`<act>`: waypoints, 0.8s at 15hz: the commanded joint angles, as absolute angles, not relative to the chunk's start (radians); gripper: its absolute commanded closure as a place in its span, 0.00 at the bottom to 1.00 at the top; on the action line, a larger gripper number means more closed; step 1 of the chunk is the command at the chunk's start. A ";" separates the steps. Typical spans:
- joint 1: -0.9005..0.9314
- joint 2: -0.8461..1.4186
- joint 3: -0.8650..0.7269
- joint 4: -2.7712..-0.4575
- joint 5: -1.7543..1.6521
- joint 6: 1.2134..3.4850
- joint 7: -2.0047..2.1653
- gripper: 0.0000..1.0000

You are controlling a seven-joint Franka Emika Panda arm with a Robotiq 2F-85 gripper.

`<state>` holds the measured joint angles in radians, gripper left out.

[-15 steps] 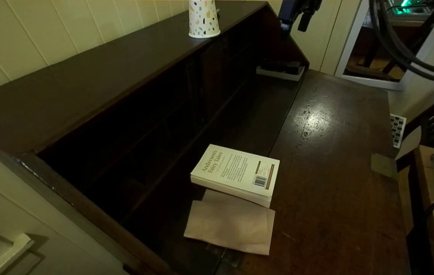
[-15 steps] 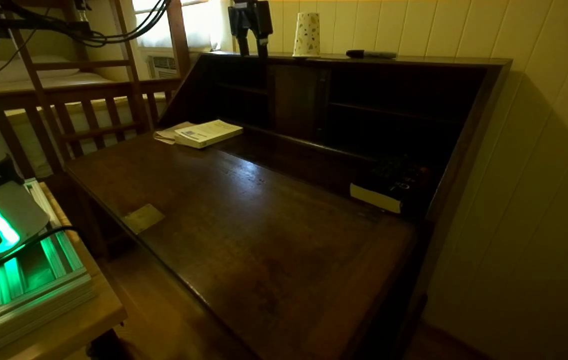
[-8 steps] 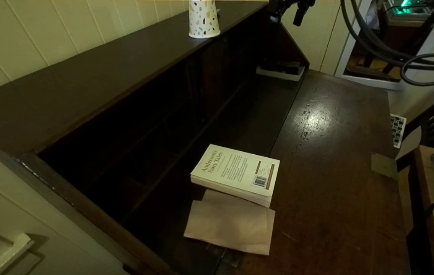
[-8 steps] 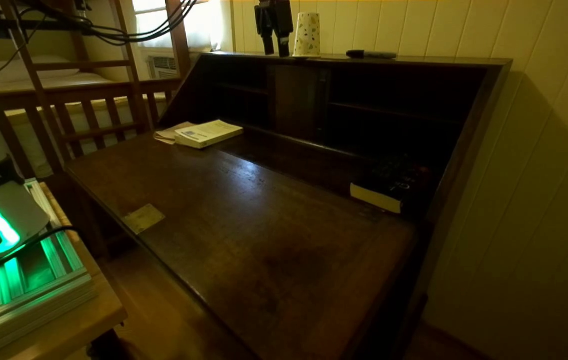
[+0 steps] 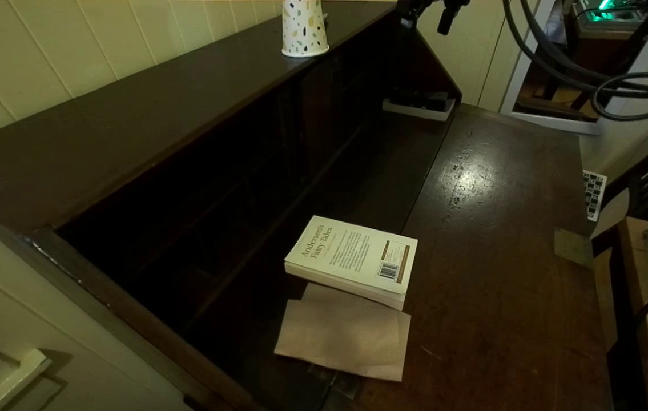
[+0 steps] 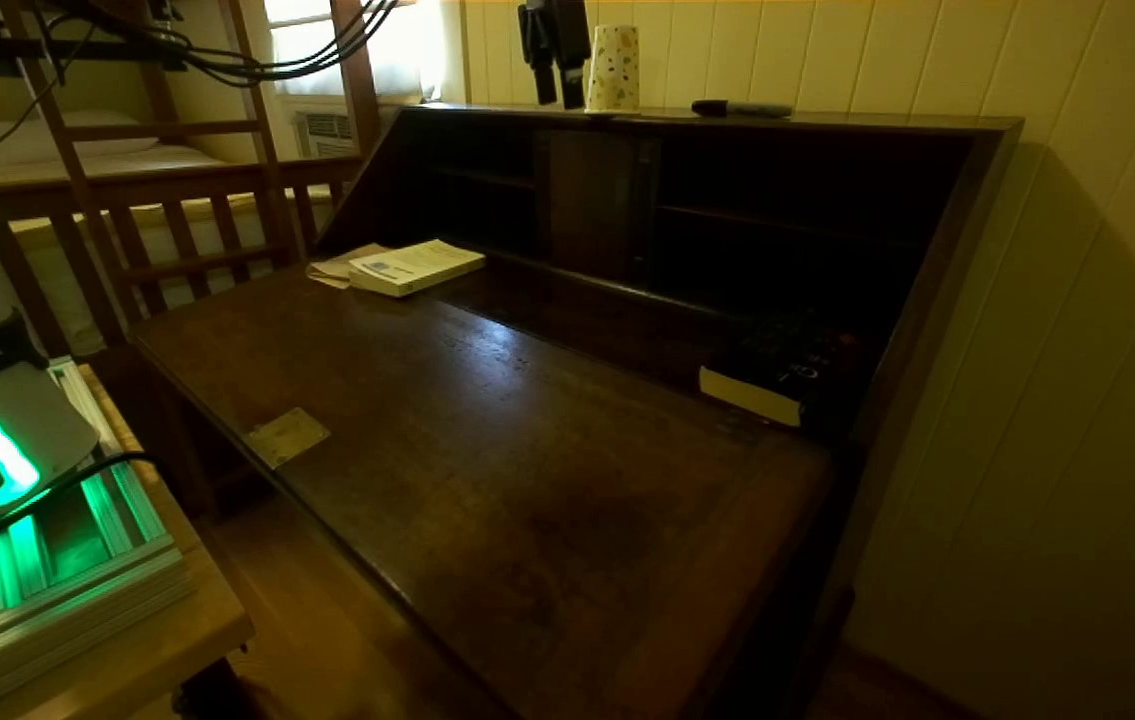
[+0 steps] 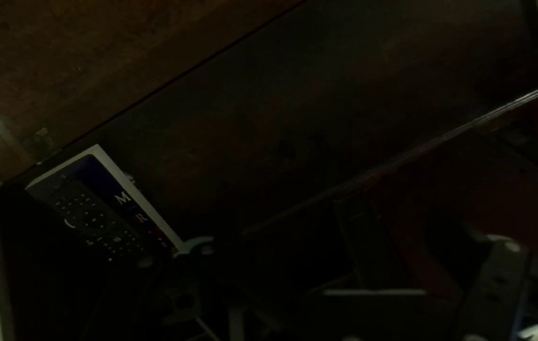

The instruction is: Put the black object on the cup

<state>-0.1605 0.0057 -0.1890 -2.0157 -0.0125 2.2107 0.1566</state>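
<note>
Black object (image 5: 417, 109), low and flat-topped, lies in an inner corner of the wooden desk (image 6: 527, 450), well apart from the white paperback (image 5: 352, 251). Its cover is near-black with a deep-blue patch and white and tan lettering, and a pale band of page edges shows below, so to my eye it is a thick book; a dark remote (image 7: 91, 218), speckled with pale buttons, lies on top. The desk's wood is deep brown, scuffed and glossy where light strikes the leaf (image 5: 506, 182), while the brown paper (image 5: 341, 337) just beside the paperback looks matte and creased. Up on the ledge (image 5: 158, 85) stands the cup (image 5: 305, 31), a white taper scattered with coloured chips (mouth down, narrow end up), and near it lies a marker (image 6: 742, 108). The black object's long axis runs roughly square to the seam (image 7: 178, 77) between leaf and inner floor, one short pale end near that seam, the other pointing back toward the shelf (image 6: 787, 224), where darkness and the gripper (image 5: 426, 26) hide it in the wrist view. The gripper's fingers stand wide apart, with nothing held between them.
</note>
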 commanded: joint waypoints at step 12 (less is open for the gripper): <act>-0.238 0.306 -0.204 -1.567 0.122 2.181 0.188 0.00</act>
<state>-0.2117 0.2165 -0.2084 -1.6990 0.0477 2.2226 0.2169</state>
